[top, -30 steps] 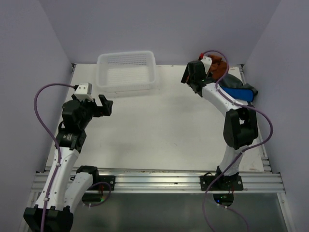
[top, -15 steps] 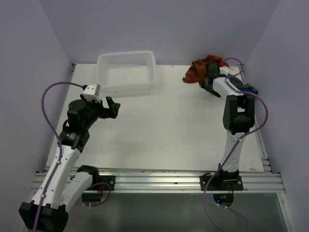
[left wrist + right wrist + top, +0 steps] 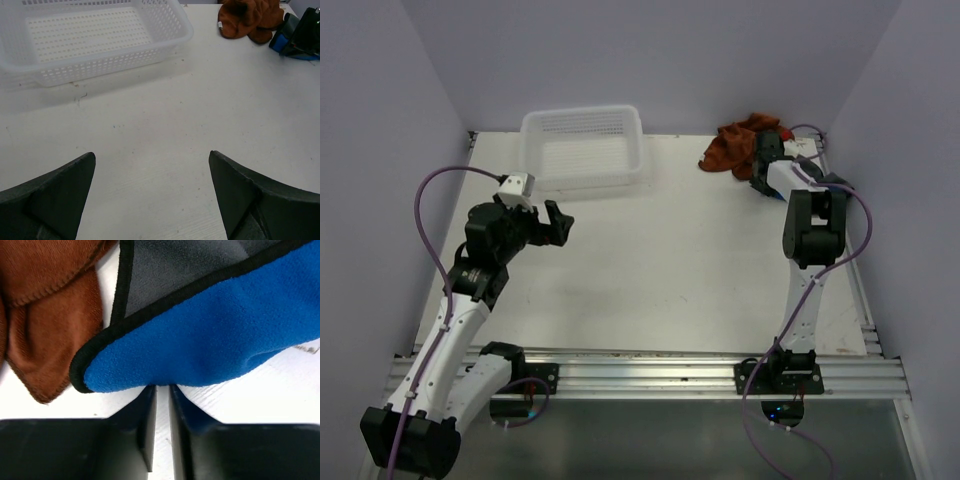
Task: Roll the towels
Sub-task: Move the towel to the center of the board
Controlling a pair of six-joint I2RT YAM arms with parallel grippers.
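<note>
From above, the white basket (image 3: 585, 150) sits at the back of the table (image 3: 670, 260), left of the middle. The brown towel (image 3: 732, 145) lies in a lump at the back right corner. The right claw (image 3: 761, 172) is down low just beside that lump. The blue towel (image 3: 200, 335) is hard to see from above because the right arm (image 3: 810, 230) is in the way. The camera on the right wrist shows it very close. It is bright blue with a black edge and a grey side, and it lies right beside the brown towel. In that view the two black fingers (image 3: 140, 435) are almost together, with only a thin crack between them. A fold of the blue towel hangs right at their tips. I cannot tell if the fingers are pinching it or only touching it. The left claw (image 3: 151, 155) is wide apart and holds nothing. From above it hangs over the left part of the table, near the front of the basket. Its own camera looks across the table and shows the basket, the brown lump and a bit of blue at the far right, all well away from it.
</note>
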